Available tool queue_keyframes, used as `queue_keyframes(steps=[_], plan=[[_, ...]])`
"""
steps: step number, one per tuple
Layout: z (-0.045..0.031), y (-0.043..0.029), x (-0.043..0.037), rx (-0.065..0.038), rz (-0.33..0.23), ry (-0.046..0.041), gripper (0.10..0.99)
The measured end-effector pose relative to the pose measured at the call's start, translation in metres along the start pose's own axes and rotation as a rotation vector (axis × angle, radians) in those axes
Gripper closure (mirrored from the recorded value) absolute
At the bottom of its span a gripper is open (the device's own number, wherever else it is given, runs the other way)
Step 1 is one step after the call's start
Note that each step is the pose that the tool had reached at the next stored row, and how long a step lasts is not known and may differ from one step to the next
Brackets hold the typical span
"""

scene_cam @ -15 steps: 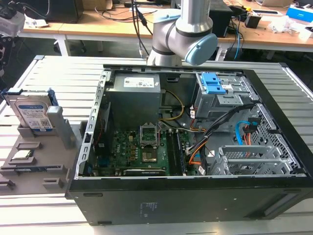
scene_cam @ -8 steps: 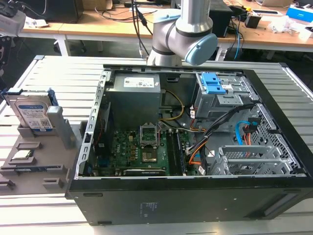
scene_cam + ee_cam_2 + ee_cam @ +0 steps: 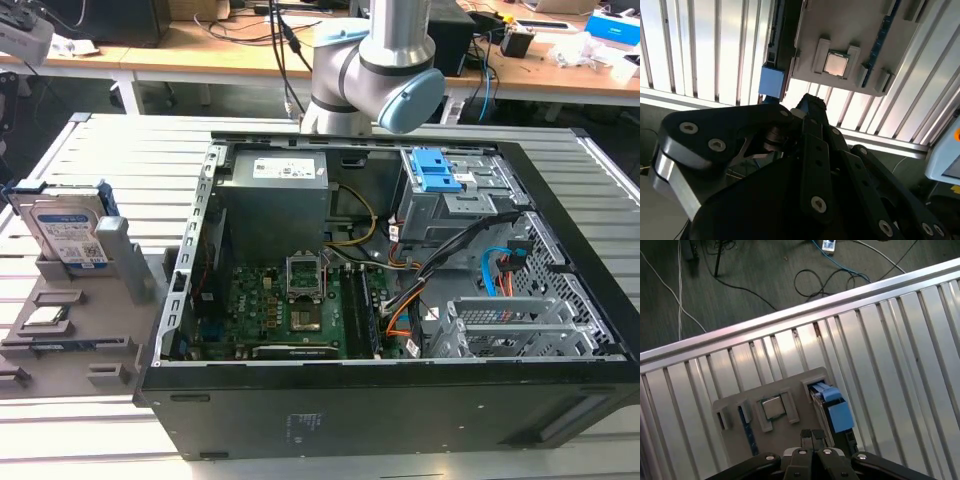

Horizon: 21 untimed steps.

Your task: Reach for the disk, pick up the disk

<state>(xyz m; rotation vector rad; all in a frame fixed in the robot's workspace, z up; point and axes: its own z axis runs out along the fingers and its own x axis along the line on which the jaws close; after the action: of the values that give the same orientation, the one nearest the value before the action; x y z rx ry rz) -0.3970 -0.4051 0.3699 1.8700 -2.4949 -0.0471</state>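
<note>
- Closest to me is the hand (image 3: 812,436). Its fingers are pressed together and it holds nothing. I think this is the first thing that could go wrong. With the fingers together, the tips would bump the top of the disk instead of going around it.
- The hand hangs up over the gray holder (image 3: 785,386). It is apart from everything on it and touches nothing.
- The disk (image 3: 832,410) stands on its edge in a slot at one end of the holder, with its blue frame facing up. In the exterior view the disk (image 3: 68,235) is at the far left, label side out.
- It is tall and thin. I think a crooked grab could tip it or jam it against the slot wall.
- The small silver chip (image 3: 772,408) lies flat in the next pocket, near the disk. A bad aim could knock it.
- Farther off, the open computer case (image 3: 400,400) sits on the slatted counter (image 3: 130,150) just beside the holder. I think a wide swing of the arm (image 3: 375,70) could hit its wall.
</note>
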Motion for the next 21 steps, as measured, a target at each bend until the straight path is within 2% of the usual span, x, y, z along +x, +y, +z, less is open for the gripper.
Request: queue_keyframes(steps=[19, 21], plan=[[0.0, 0.0, 0.0, 0.0, -0.198, 0.0075, 0.98], [0.0, 0.0, 0.0, 0.0, -0.203, 0.0077, 0.98]])
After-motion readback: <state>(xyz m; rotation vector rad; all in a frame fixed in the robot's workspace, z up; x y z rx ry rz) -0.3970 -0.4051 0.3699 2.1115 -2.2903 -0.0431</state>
